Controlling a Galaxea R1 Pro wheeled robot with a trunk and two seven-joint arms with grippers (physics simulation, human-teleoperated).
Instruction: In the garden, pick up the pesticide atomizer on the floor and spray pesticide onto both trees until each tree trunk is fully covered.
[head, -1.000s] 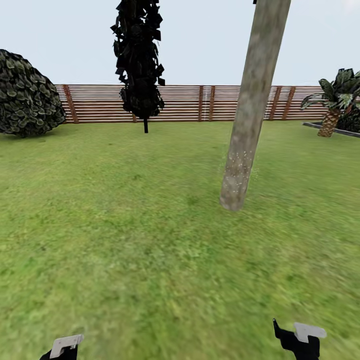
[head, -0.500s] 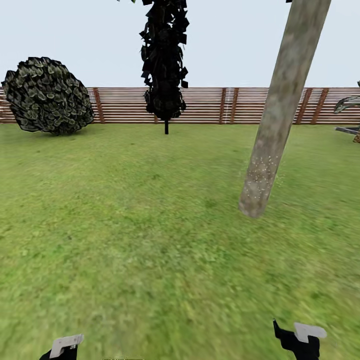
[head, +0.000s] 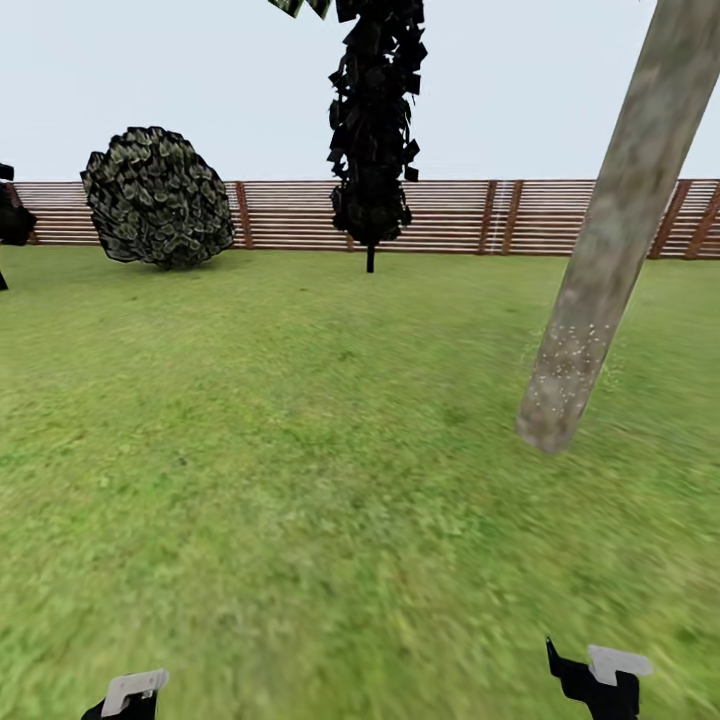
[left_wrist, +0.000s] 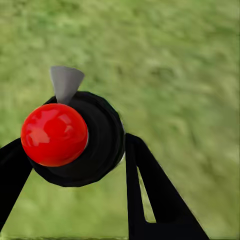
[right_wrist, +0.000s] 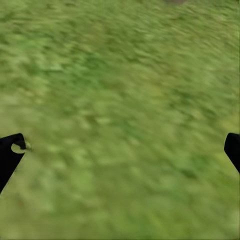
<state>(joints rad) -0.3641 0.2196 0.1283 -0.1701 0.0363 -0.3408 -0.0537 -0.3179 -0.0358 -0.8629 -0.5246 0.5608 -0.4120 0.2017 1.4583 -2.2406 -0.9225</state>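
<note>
Item: robot crossing the garden lawn (head: 300, 480), speckled tree trunk (head: 590, 330) standing at 2 o'clock.
Left gripper (left_wrist: 75, 150) clasping pesticide atomizer (left_wrist: 75, 137); right gripper (right_wrist: 120, 150) spread, empty; second tree likely needing finding next.

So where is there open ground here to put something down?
Most of the lawn is bare: the wide stretch from the grippers out to the fence, left of the speckled tree trunk. Things cluster along the fence: a round shrub and a black conifer.

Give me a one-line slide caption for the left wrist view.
Left gripper shut on the pesticide atomizer, its red knob facing the camera, above blurred green lawn.
</note>
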